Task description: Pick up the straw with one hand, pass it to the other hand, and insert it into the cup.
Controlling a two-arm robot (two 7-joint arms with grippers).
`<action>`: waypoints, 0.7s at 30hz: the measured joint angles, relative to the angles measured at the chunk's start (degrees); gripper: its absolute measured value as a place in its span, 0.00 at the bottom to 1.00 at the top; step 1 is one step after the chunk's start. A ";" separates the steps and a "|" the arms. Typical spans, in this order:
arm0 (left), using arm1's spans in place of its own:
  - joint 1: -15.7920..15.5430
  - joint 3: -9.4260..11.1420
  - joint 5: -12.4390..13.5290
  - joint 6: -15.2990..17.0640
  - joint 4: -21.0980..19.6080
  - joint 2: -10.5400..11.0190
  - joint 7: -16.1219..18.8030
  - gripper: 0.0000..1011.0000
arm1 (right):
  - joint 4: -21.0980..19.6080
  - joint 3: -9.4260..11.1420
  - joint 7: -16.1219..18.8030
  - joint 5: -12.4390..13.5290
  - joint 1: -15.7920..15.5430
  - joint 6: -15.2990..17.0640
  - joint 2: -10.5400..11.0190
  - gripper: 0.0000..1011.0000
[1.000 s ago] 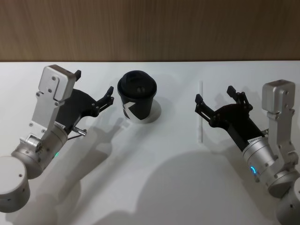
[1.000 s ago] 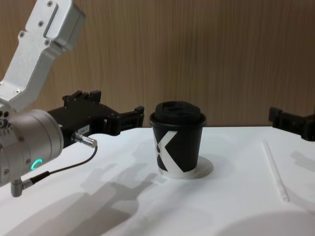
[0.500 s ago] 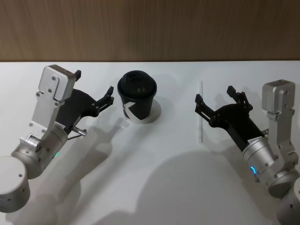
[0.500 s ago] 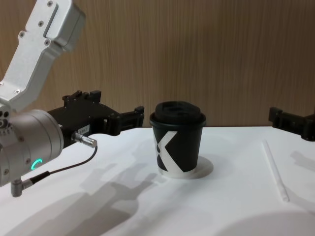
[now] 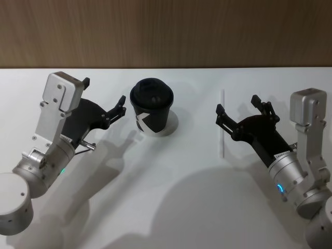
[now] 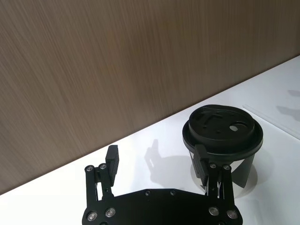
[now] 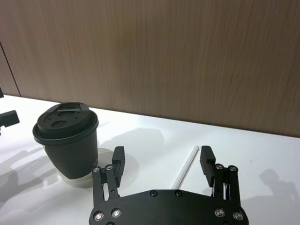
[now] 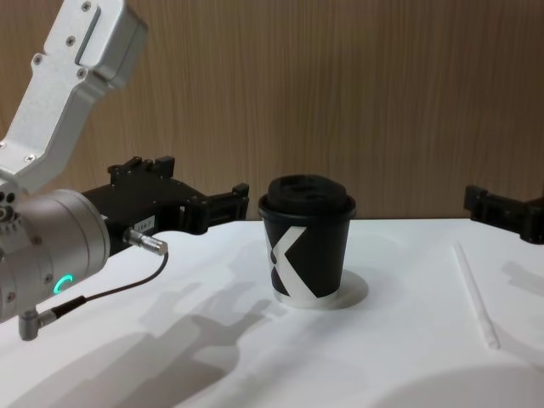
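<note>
The black cup (image 5: 151, 106) with a white K mark and domed lid stands upright at the table's middle back; it also shows in the chest view as the cup (image 8: 308, 242). The thin white straw (image 5: 222, 124) lies flat on the table to its right, running front to back. My right gripper (image 5: 237, 105) hovers open just right of the straw, empty; in its wrist view the straw (image 7: 187, 168) lies below the gap of the right gripper (image 7: 162, 158). My left gripper (image 5: 104, 93) is open and empty, left of the cup, one fingertip close to the cup (image 6: 222, 138).
A white table (image 5: 166, 197) runs back to a brown wooden wall (image 5: 166, 31). Bare tabletop stretches in front of the cup and straw, between the two arms.
</note>
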 joint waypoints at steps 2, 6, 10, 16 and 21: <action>0.00 0.00 0.00 0.00 0.00 0.00 0.00 0.99 | 0.00 0.00 0.00 0.00 0.00 0.00 0.00 0.99; 0.00 0.00 0.00 0.00 0.00 0.00 0.00 0.99 | 0.00 0.00 0.00 0.00 0.00 0.00 0.00 0.99; 0.00 0.00 0.00 0.00 0.00 0.00 0.00 0.99 | 0.00 0.00 0.00 0.00 0.00 0.00 0.00 0.99; 0.00 0.00 0.00 0.00 0.00 0.00 0.00 0.99 | -0.05 0.01 0.00 -0.05 -0.03 0.01 -0.01 0.99; 0.00 0.00 0.00 0.00 0.00 0.00 0.00 0.99 | -0.86 0.03 -0.27 -0.64 -0.32 0.45 0.08 0.99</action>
